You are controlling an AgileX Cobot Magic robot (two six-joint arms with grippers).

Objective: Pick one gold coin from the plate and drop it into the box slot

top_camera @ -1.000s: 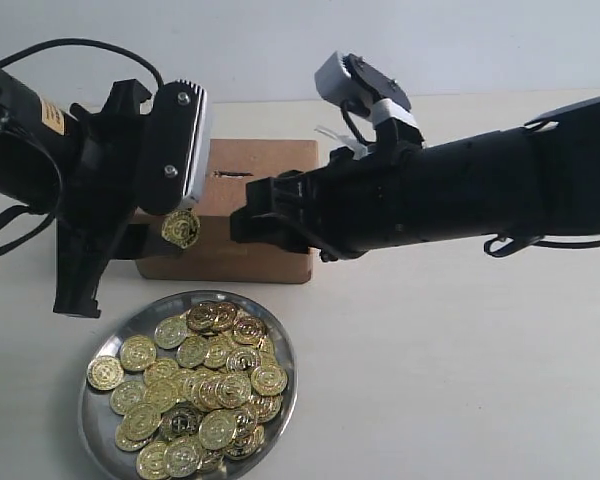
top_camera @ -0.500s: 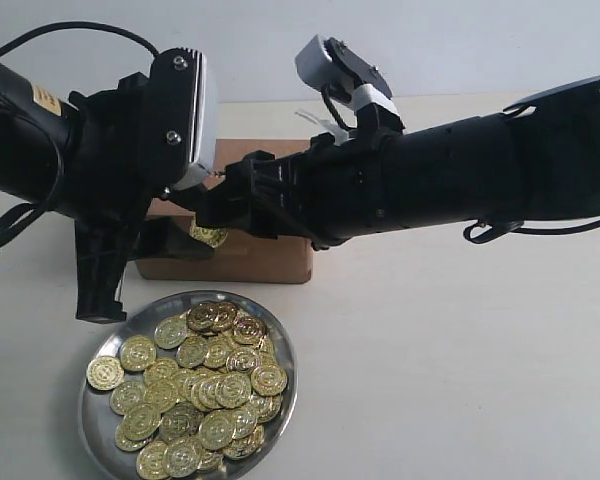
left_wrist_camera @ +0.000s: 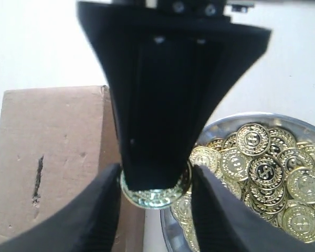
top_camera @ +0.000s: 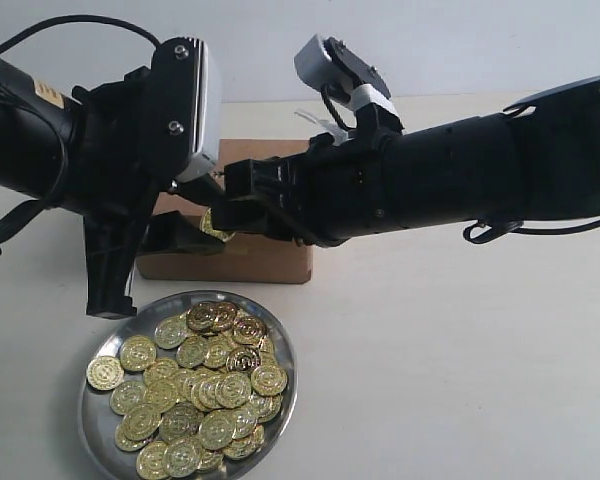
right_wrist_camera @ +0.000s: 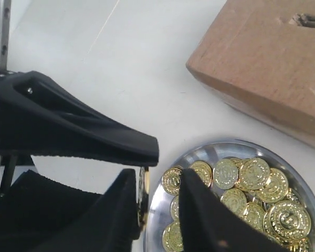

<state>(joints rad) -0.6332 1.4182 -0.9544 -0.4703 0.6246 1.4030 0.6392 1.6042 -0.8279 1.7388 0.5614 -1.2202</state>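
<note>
**One coin held aloft between two claws, slot just beyond**

One gold coin [left_wrist_camera: 156, 198] is gripped by its rim in the left claw [left_wrist_camera: 156, 184], whose jaws are pressed against opposite edges of it. The right claw [right_wrist_camera: 158, 181] lies across the middle and is set astride the same coin, with a jaw facing each flat side. A gap is seen on one side, so this claw is judged parted rather than clamped, though the dark view leaves that uncertain. The coin is carried in the air, roughly over the place where the near edge of the box [top_camera: 270, 262] and the rim of the plate [right_wrist_camera: 226, 148] come close. The plate rests on the desk [top_camera: 460, 380], and the other coins [top_camera: 195, 385] are heaped in it.

The coming move is judged to turn on the box slot [right_wrist_camera: 310, 20]. It is cut in the top face, beyond the coin on the side away from the plate. In the exterior view it is largely covered by the claws. Its long axis is taken to run across the box from left to right. The coin's flat face is turned toward that camera, so its edge is judged roughly in line with the slit. Both claws are about equally near. A short carry away from the plate and then downward is called for.
</note>
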